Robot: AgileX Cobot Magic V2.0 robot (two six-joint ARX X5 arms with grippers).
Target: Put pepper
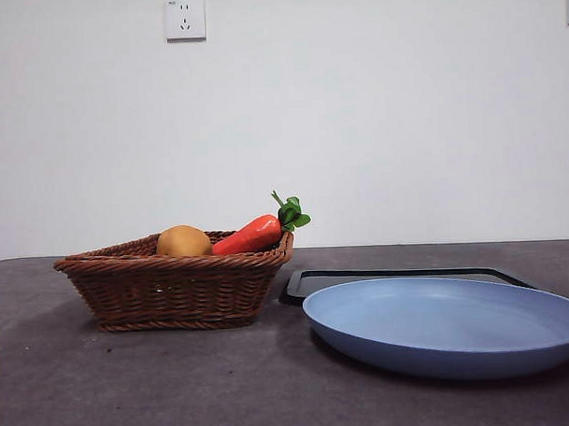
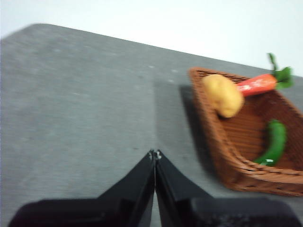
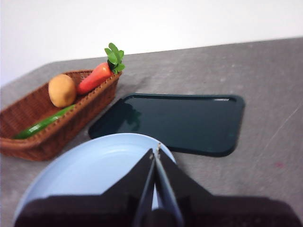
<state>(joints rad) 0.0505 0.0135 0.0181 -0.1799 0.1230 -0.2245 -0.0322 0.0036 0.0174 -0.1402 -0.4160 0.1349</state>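
The dark-green pepper [image 2: 273,143] lies inside the brown wicker basket [image 2: 222,156], along its floor; it also shows in the right wrist view [image 3: 45,122]. In the front view the basket's wall [image 1: 175,287] hides it. My left gripper [image 2: 155,154] is shut and empty above bare table beside the basket. My right gripper [image 3: 155,152] is shut and empty above the blue plate [image 3: 99,170]. Neither gripper shows in the front view.
The basket also holds a yellow-brown potato [image 1: 183,241] and an orange-red carrot [image 1: 257,231] leaning on its rim. The blue plate [image 1: 447,324] stands at the front right, with a dark tray [image 1: 399,276] behind it. A wall stands at the back.
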